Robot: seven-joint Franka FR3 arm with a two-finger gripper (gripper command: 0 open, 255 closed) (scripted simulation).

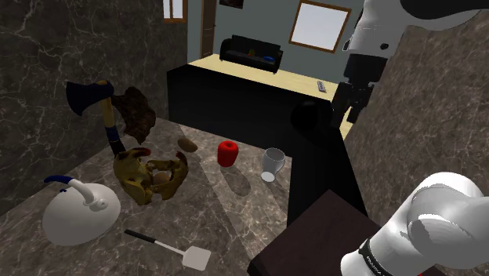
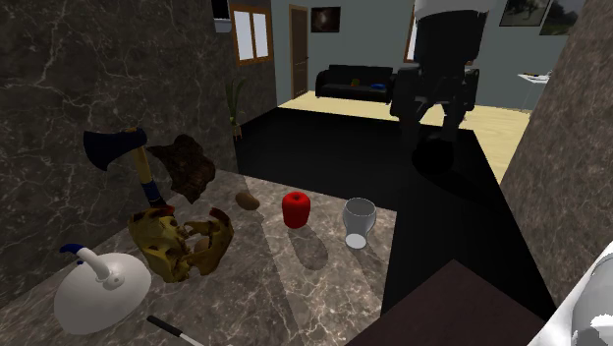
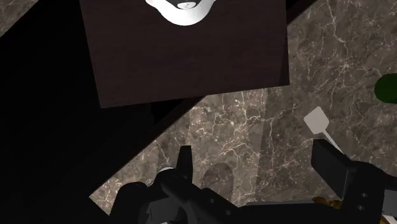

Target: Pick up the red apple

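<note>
Marbled counter [image 1: 235, 212]; gripper [image 3: 253, 147] high above it, wide open (empty).

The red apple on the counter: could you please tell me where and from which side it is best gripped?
The apple is probably best taken across its round middle, straight down from above: it stands upright, apart from its neighbours. Keep the open claw clear of the glass beside it.

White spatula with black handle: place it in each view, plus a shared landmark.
Shoulder view: white, black-handled spatula at bottom centre.
Second exterior view: its black handle at bottom left edge.
Wrist view: its blade near the open gripper.
Shared landmark: dark brown stand top.
</note>
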